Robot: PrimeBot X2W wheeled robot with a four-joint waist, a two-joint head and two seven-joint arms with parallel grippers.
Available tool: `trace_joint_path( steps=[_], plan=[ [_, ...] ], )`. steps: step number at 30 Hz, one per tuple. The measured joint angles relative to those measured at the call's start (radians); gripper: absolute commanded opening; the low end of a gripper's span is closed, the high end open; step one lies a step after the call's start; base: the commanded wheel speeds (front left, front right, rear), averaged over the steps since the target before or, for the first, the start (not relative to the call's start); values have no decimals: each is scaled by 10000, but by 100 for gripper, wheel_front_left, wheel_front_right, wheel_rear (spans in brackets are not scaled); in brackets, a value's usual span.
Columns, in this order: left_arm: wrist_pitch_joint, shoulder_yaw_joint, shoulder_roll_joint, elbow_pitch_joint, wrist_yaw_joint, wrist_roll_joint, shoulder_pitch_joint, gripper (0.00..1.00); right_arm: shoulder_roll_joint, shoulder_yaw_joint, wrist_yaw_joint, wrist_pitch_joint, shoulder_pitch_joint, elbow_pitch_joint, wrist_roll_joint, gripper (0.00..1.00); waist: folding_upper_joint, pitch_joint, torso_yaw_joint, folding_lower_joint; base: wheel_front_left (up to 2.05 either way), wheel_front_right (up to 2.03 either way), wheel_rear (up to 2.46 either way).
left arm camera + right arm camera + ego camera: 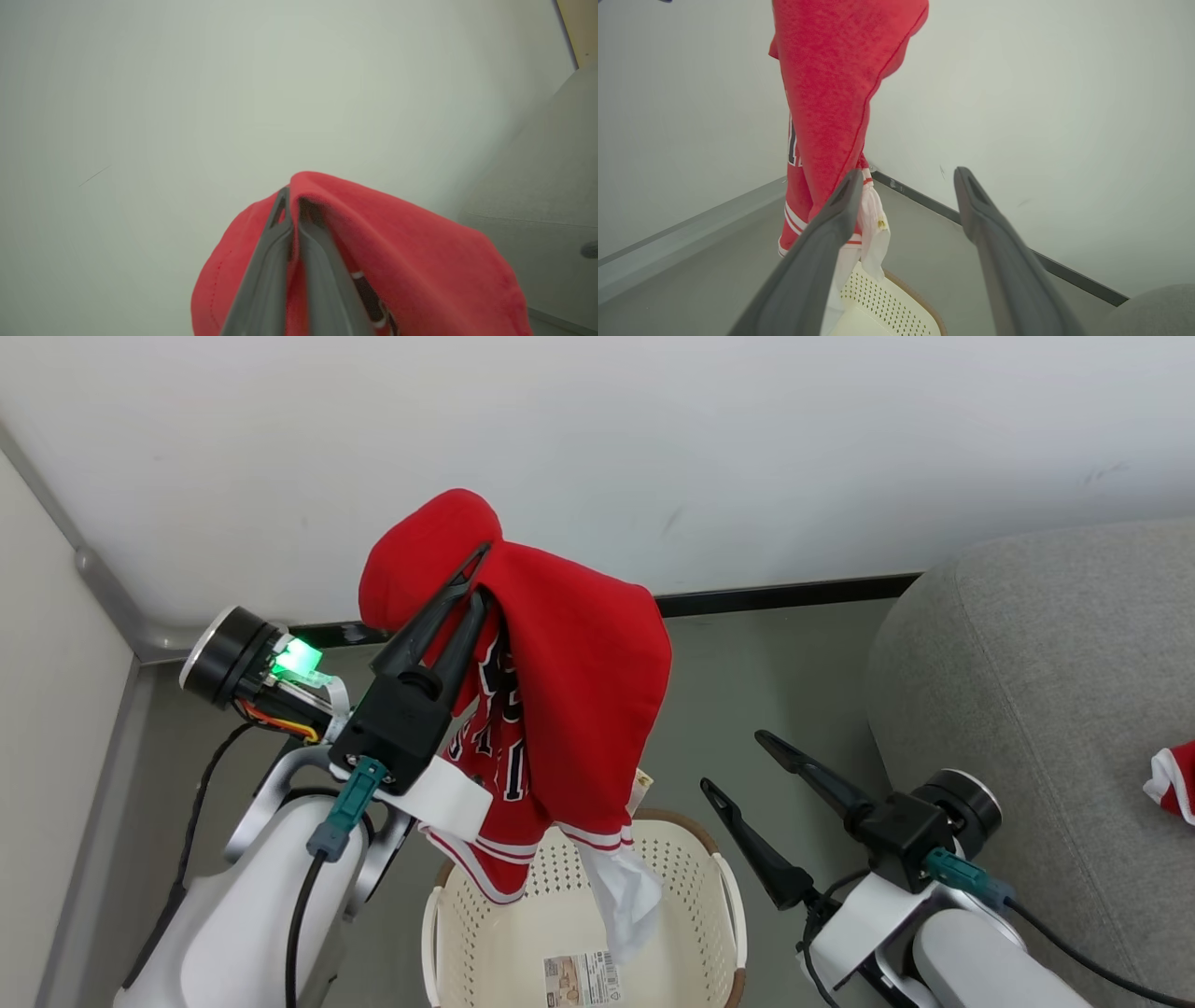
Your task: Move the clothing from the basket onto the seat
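Note:
My left gripper is shut on a red garment with black-and-white lettering and white trim, held high so it drapes down over the cream basket. The left wrist view shows the fingers pinched together in the red cloth. The garment's white lining tail hangs into the basket. My right gripper is open and holds nothing, right of the basket. In the right wrist view the garment hangs ahead on the left, above the basket. A second red and white piece lies on the grey seat.
A white wall with a dark baseboard stands just behind the basket, and a side wall closes the left. Grey floor runs between basket and seat. A label lies on the basket's bottom.

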Motion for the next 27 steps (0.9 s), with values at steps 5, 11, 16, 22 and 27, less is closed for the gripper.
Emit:
trace_joint_path(
  steps=[5,11,16,22,27],
  plan=[
    [180,-196,-6,-201,-280,-17,-1,0,-151,512,0,130,0,100,453,100,0,-302,85,0,0,0,0],
    [460,-397,-67,-389,-479,-81,-2,0,-245,1204,0,309,-2,222,1016,100,0,-552,196,0,0,0,0],
    [692,-594,-192,-577,-656,-92,-3,0,-236,1847,0,424,-59,360,1467,100,0,-660,299,0,0,0,0],
    [955,-826,-368,-851,-817,-96,-3,0,-201,2493,0,502,-477,583,2002,100,0,-697,446,0,0,0,0],
    [1127,-928,-441,-961,-876,-105,-4,0,-107,2894,0,506,-958,886,2290,100,0,-687,591,0,0,0,0]
  ],
)
